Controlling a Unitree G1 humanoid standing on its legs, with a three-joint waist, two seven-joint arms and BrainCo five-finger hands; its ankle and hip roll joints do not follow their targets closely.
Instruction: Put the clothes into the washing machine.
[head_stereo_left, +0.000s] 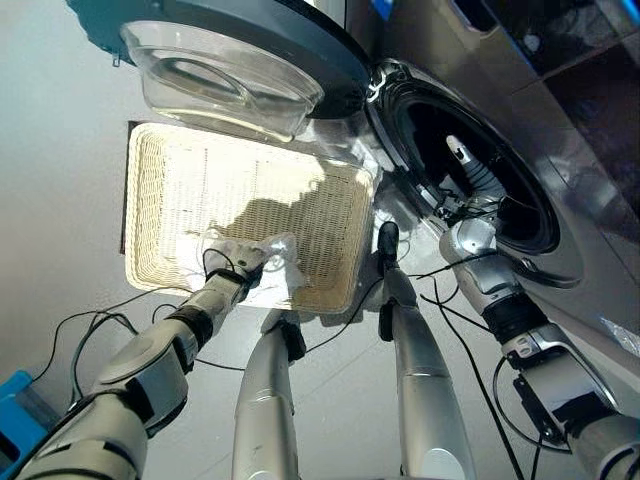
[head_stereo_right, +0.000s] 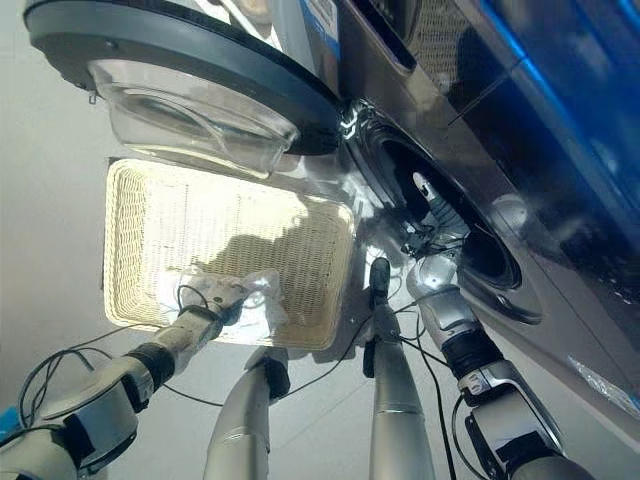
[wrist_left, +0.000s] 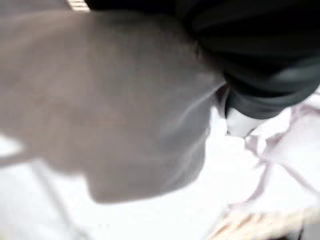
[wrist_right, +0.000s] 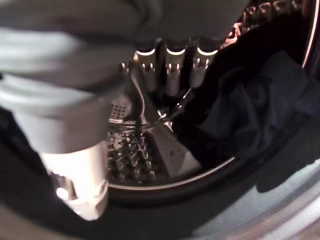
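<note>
A front-loading washing machine (head_stereo_left: 560, 150) stands with its round door (head_stereo_left: 230, 50) swung wide, the clear bowl of the door window hanging over a pale wicker basket (head_stereo_left: 180, 190) that sits on the grey floor (head_stereo_left: 60, 150) just beside the machine's opening. In the basket lies a single white garment (head_stereo_left: 275, 270) — crumpled, resting on the weave near the basket's near edge. The left robot hand (head_stereo_left: 248, 266) is down in the basket and on that garment; in the eye views it sits in the folds of the cloth, and the left wrist view shows white cloth (wrist_left: 260, 150) close against the hand's dark cover, but whether the fingers are curled round the fabric or merely lying on it cannot be told. The right robot hand (head_stereo_left: 462, 152) reaches into the drum opening (head_stereo_left: 470, 160), past the dark door seal. In its own wrist view the fingers (wrist_right: 170, 65) stand straight and side by side, spread and holding nothing, pointed at the perforated metal drum wall (wrist_right: 130, 155). A dark blue piece of clothing (wrist_right: 255, 110) lies bunched inside the drum — beside the fingers, apart from them.
</note>
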